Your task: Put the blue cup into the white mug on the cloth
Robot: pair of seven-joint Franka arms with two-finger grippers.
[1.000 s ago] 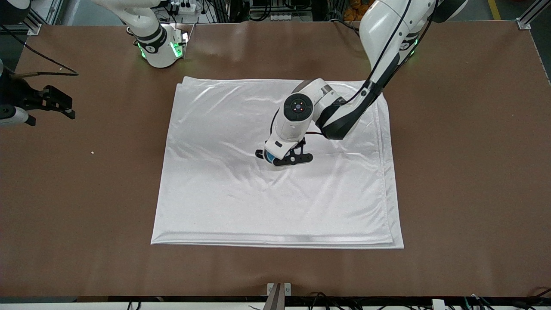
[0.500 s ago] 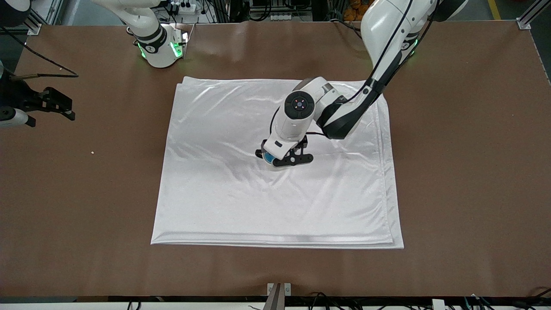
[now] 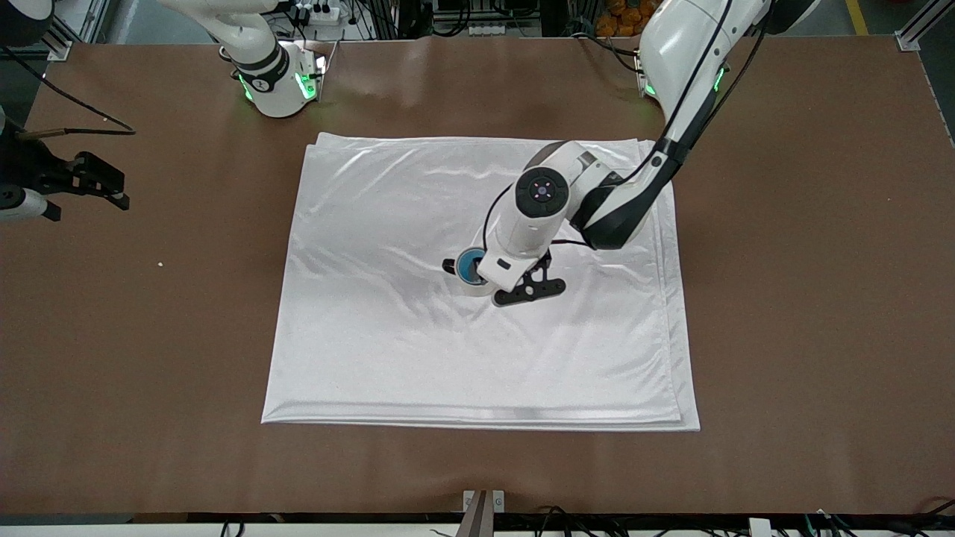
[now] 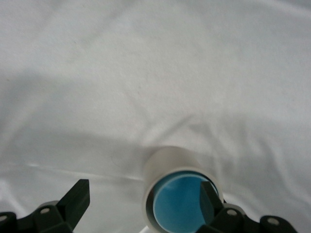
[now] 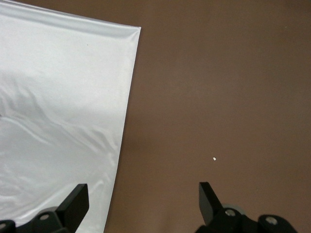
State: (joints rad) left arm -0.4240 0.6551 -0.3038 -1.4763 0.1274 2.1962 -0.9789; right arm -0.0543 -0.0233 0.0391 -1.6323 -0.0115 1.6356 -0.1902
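With the blue cup (image 3: 469, 265) nested inside the white mug (image 4: 181, 193) mid-cloth (image 3: 373, 335), my left claw (image 3: 526, 287) hangs spread and empty beside the mug, while my right claw (image 5: 141, 201), also spread, waits over the bench (image 3: 806, 298) edge.

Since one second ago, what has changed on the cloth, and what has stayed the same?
The left gripper has let go of the blue cup and moved off it toward the left arm's end of the table, fingers open. The cup, earlier mostly hidden under the gripper, now sits uncovered inside the white mug. The cloth and the waiting right gripper, over the bare table, stayed as they were.
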